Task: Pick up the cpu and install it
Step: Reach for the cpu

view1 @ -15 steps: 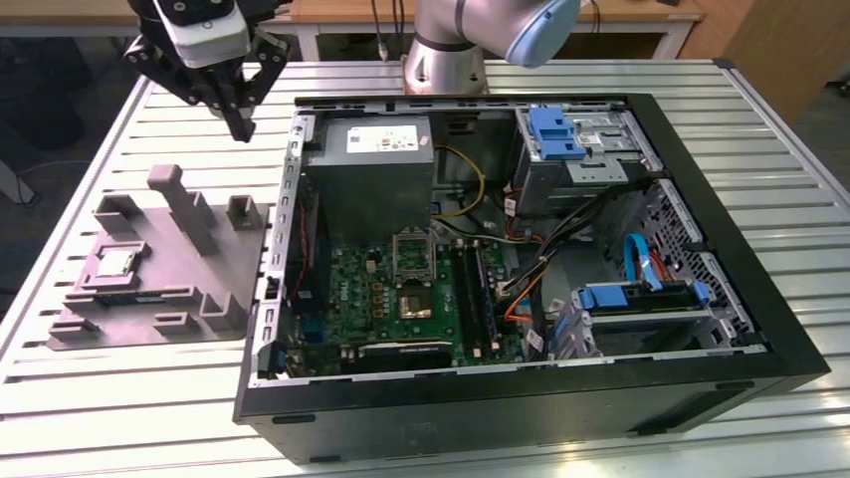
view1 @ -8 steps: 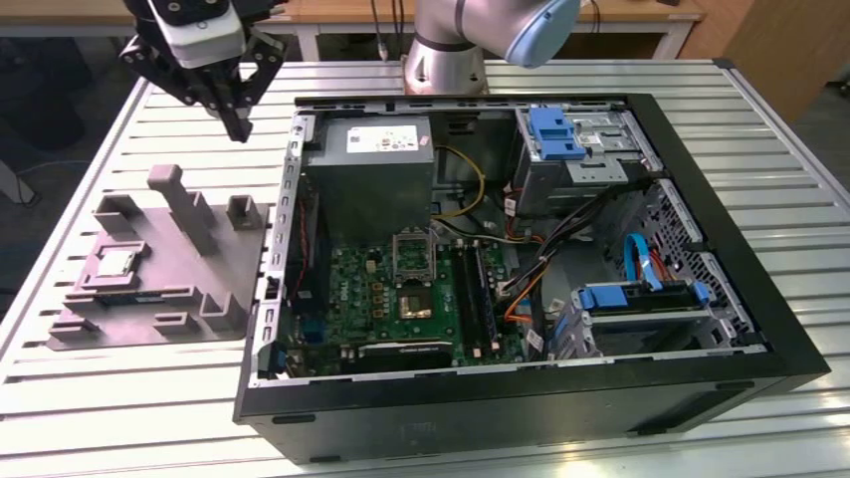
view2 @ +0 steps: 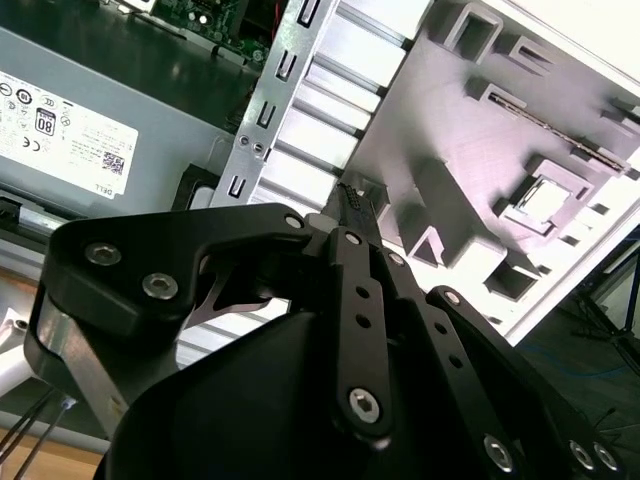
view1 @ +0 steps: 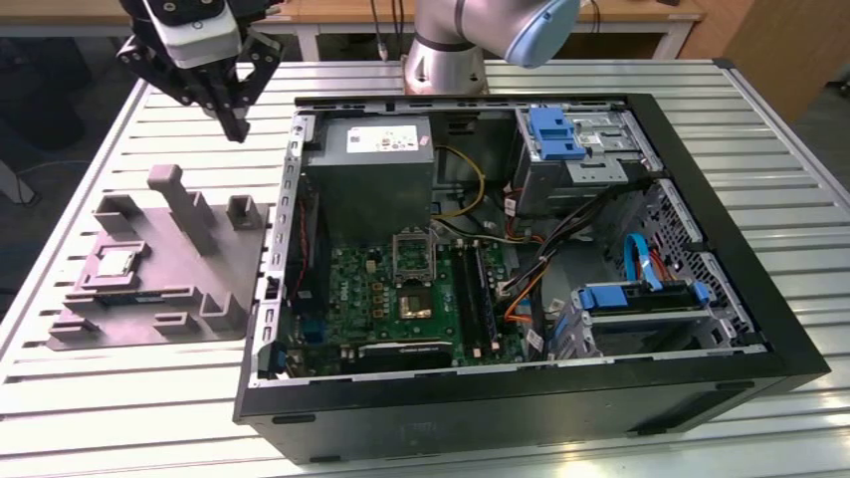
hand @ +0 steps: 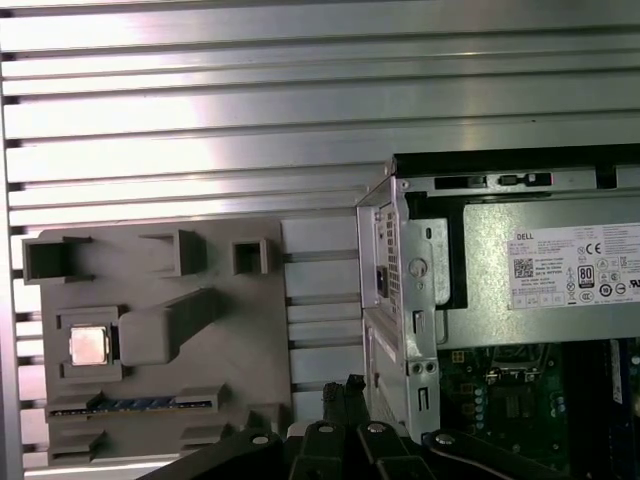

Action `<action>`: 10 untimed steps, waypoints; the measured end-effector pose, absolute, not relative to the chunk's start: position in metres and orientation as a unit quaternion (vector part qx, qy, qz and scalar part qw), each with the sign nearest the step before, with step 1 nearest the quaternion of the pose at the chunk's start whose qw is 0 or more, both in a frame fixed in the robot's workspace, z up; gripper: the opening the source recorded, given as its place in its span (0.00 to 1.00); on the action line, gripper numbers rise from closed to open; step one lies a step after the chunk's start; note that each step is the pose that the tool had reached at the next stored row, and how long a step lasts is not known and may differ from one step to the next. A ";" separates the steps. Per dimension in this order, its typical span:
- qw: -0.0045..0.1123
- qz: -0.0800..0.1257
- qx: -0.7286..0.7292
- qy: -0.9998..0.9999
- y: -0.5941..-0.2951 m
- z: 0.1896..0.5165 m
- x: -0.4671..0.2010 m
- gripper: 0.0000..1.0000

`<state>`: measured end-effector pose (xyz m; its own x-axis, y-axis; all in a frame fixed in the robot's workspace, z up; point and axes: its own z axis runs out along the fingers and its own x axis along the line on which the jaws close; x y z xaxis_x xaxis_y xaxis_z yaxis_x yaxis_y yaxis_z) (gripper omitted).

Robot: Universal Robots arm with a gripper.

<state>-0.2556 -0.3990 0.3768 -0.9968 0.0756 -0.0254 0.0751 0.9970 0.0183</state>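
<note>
The end effector (view1: 241, 127) hangs above the slatted metal tabletop (view1: 146, 398). Its black fingers are drawn together to a single tip and hold nothing. In the exterior view it sits over the bare slats between the back of the holder (view1: 199, 284) and the near corner of the case (view1: 783, 329), touching neither.

In the second wrist view the closed tip (view2: 347, 205) points down at the edge of the holder (view2: 420, 110), beside the case's perforated metal wall. In the first wrist view it (hand: 345, 392) lies in the gap between the holder (hand: 230, 360) and the case.

The cpu (view1: 117, 262) rests flat in a square pocket of the grey holder, silvery top up, on the side away from the case and well apart from the end effector. It is seated the same way in both wrist views (hand: 88, 346) (view2: 540, 203). A thin memory stick (hand: 130, 405) lies in a slot just beside it.

On the exterior view's right, the open case lies on the tabletop. Inside, the grey power supply (view1: 372, 169) sits at the back, with the green board in front of it. The dark socket (view1: 416, 302) is on that board, its shiny frame raised.
</note>
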 end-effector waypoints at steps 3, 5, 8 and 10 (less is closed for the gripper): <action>0.013 0.009 0.038 0.999 -0.399 0.377 -0.257 0.11; 0.013 0.009 0.038 0.999 -0.399 0.377 -0.257 0.11; 0.013 0.009 0.038 0.999 -0.399 0.377 -0.258 0.11; 0.013 0.009 0.038 0.999 -0.399 0.377 -0.261 0.11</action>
<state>-0.2607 -0.3990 0.3768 -0.9968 0.0756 -0.0253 0.0752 0.9970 0.0183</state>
